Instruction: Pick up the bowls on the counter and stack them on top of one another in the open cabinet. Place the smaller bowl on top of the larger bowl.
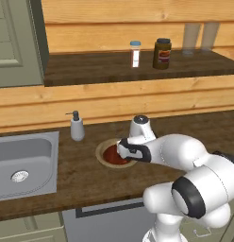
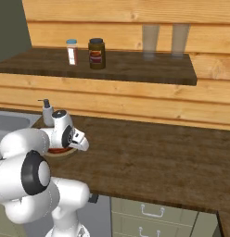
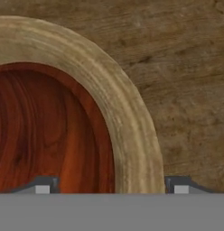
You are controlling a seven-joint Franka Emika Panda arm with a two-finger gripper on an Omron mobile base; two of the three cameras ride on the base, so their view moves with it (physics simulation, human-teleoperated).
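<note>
Larger bowl (image 3: 132, 131), its inside reddish-brown, sits on the counter (image 3: 190, 67); its thick tan rim runs between the spread jaws of the gripper (image 3: 109, 185), one fingertip (image 3: 179, 185) outside it, gripping nothing.

White rounded arm segments (image 1: 185, 156), dark joint rings, grey-tipped fingers (image 3: 179, 185)

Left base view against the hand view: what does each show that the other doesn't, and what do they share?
Left base view alone: the steel sink, the soap dispenser, and the open cabinet with a white bottle and a dark jar on its shelf.

Hand view alone: the hand with one fingertip inside the larger bowl and one outside, straddling the tan rim.

Shared: the larger bowl, its reddish-brown inside, and the counter.
</note>
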